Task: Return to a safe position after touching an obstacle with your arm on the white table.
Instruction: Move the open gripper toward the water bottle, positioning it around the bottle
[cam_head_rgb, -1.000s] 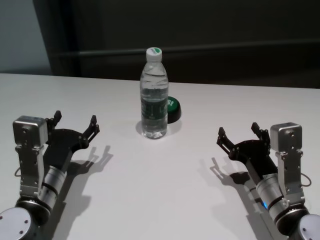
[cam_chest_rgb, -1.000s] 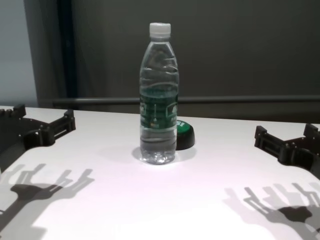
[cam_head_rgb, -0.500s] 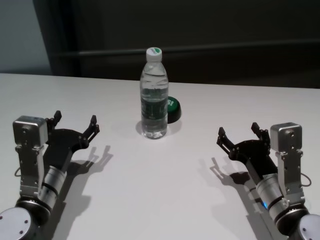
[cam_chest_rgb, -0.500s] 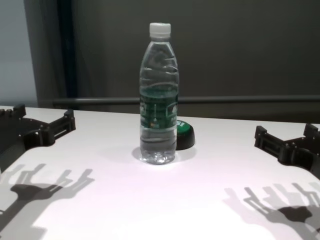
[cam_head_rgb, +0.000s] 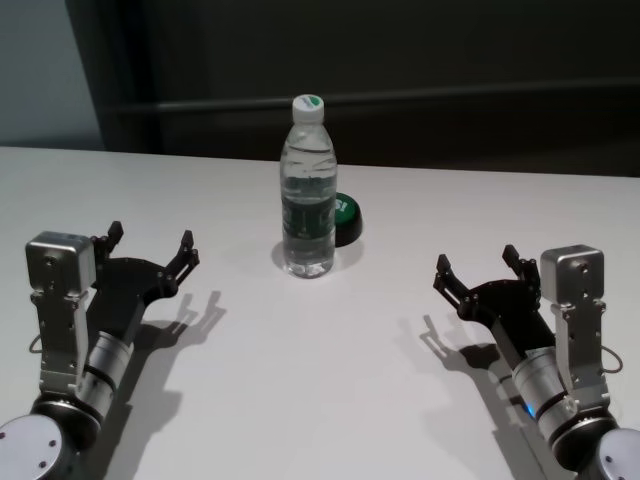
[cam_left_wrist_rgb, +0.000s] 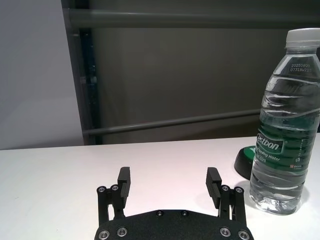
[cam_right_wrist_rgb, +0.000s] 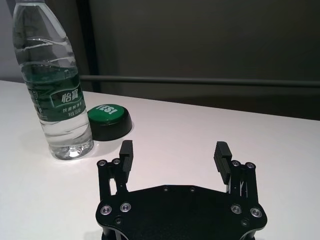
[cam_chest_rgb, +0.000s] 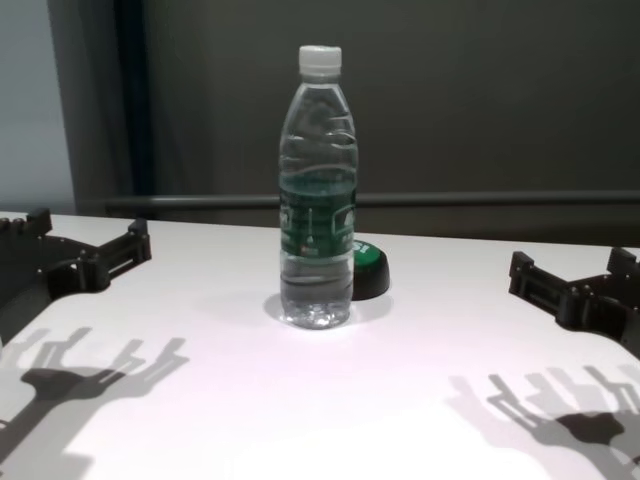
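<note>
The left gripper and right gripper are hanging wide open over the white table, holding nothing. The bottle is standing upright ahead of them and between them, well apart from both. A green button is sitting just behind it. If an arm swings inward, it could be knocking the tall bottle over.

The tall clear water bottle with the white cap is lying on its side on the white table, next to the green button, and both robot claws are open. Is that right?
Not quite: the tall clear plastic water bottle stands upright, as the chest view shows. It is on the white table beside the round green button, and the left gripper and right gripper are open.
</note>
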